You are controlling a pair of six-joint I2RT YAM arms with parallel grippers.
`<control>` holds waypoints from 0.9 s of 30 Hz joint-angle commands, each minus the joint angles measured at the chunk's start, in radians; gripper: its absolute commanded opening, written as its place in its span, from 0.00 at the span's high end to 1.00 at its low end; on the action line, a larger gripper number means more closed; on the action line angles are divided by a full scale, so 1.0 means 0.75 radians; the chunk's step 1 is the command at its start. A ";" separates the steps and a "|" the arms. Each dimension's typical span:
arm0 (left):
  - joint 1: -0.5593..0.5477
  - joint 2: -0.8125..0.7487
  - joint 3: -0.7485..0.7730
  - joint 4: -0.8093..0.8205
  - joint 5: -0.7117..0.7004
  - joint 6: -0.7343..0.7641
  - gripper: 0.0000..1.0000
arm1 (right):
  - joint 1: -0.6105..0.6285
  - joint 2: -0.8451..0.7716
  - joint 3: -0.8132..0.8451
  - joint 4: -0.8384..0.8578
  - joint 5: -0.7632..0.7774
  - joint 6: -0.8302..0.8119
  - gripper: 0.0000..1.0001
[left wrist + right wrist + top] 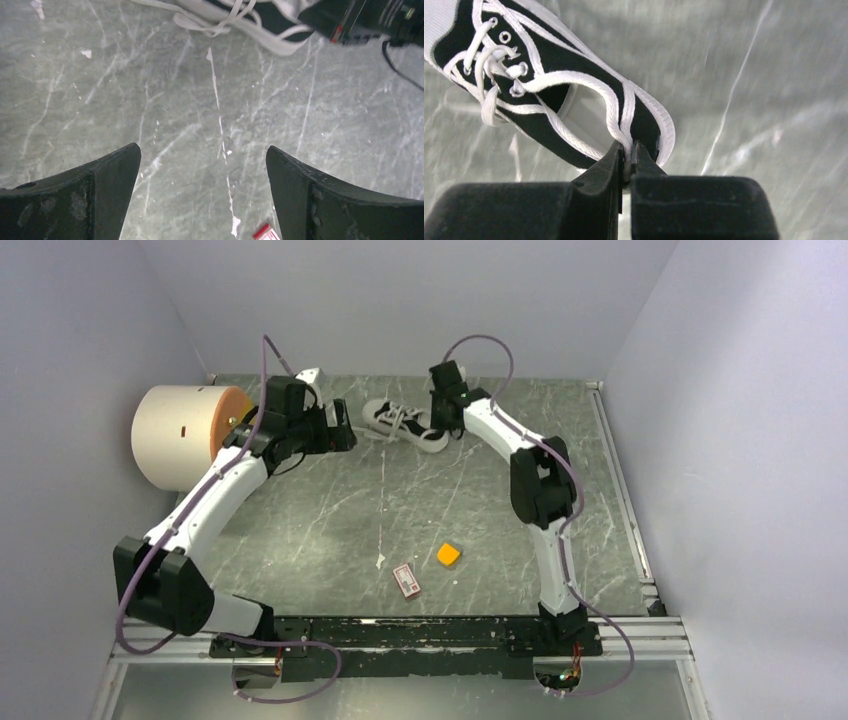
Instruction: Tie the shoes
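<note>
**The black two-finger right gripper (628, 150) is pinching a long white lace (574, 80)**

The small black-and-white cloth sneaker (405, 425) with the white sole is lying at the far side of the grey-green marbled table (330, 530), between the two arms. Its heel end is pointing toward the right arm.

The right gripper is sitting just at that heel end. Its fingers are squeezing together on one strand of lace, which is running up from the eyelets and over the shoe's opening. I think it is holding it this way so the lace is pulled out long and tight, ready to be crossed or looped.

The black two-finger left gripper (202, 150) is hanging just beside the toe end with its fingers wide apart and nothing between them. It is facing the shoe, so it is probably waiting to grab the other lace end. No bow is showing, so the tying is only starting.

A small orange block (449, 554) and a small red-and-white card (407, 580) are lying nearer the arm bases, well apart from the shoe. A big cream roll with an orange end (180, 435) is standing by the left wall.
</note>
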 commanded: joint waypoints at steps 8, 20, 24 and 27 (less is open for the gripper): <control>0.002 -0.111 -0.065 -0.211 0.270 0.009 0.00 | 0.369 -0.586 -0.804 -0.028 0.111 0.742 0.95; 0.002 -0.105 -0.152 -0.212 0.389 0.038 0.00 | 0.494 -0.888 -0.872 -0.228 0.363 0.284 0.02; 0.002 -0.094 -0.166 -0.191 0.393 0.024 0.00 | 0.428 -0.954 -0.931 -0.107 0.146 -0.024 0.05; 0.002 -0.084 -0.186 -0.176 0.373 -0.018 0.00 | 0.424 -0.955 -0.930 -0.036 0.038 -0.187 0.08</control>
